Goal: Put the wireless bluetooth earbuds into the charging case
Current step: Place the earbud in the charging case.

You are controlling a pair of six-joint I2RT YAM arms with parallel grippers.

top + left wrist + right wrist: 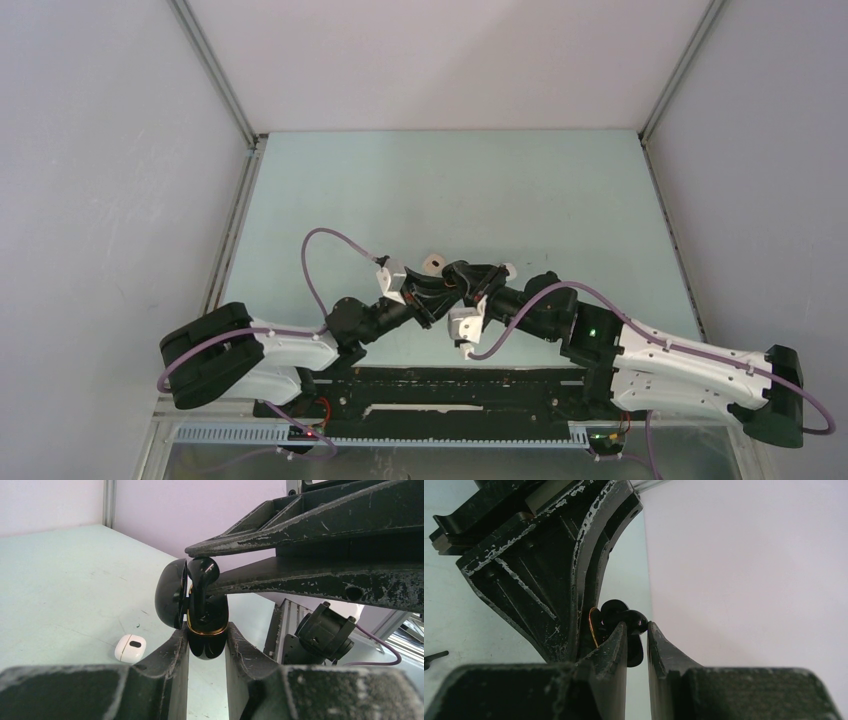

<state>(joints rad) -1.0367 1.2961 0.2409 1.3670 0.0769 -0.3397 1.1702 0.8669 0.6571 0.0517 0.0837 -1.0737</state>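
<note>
My left gripper [207,629] is shut on a glossy black charging case [206,647] with a gold rim, held upright above the table. Its lid [169,600] hangs open to the left. My right gripper [637,625] is shut on a black earbud [202,572], which it holds at the case's open mouth with the stem pointing down into it. The right wrist view shows the same earbud [638,619] pinched between the fingertips, with the case's gold rim [593,625] just left of it. In the top view both grippers [447,282] meet mid-table.
A closed white case [130,647] with a dark oval mark lies on the pale green table [60,590], and the top view shows it [433,263] just behind the grippers. A small dark piece [434,656] lies on the table at the left edge of the right wrist view. The enclosure walls [120,200] stand on both sides.
</note>
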